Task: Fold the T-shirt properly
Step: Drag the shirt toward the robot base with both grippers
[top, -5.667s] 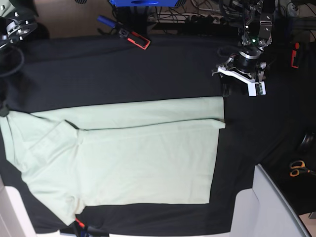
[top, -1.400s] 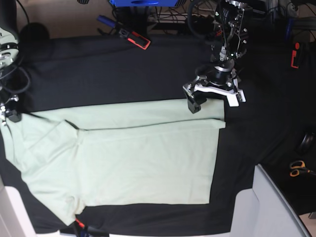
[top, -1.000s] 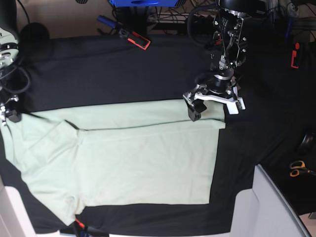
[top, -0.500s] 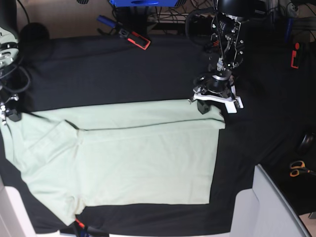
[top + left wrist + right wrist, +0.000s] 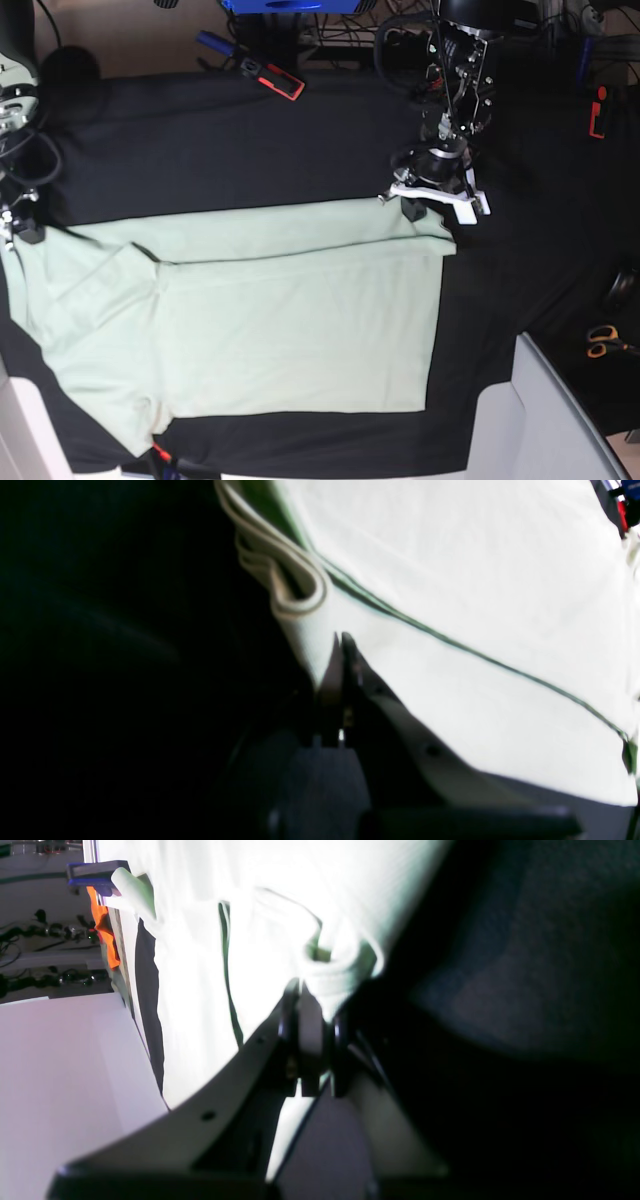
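I'm seeing the T-shirt (image 5: pixel 250 310) lying flat across the black table cloth (image 5: pixel 250 140), filling the frame's lower left. My left gripper (image 5: pixel 432 208) is pinching its upper-right hem corner; my right gripper (image 5: pixel 22 232) is clamping the far-left edge.

Table (image 5: pixel 250 150) far half left bare for passage; near half covered by T-shirt (image 5: pixel 280 320); scissors (image 5: pixel 601 342), possibly, sited near right edge.
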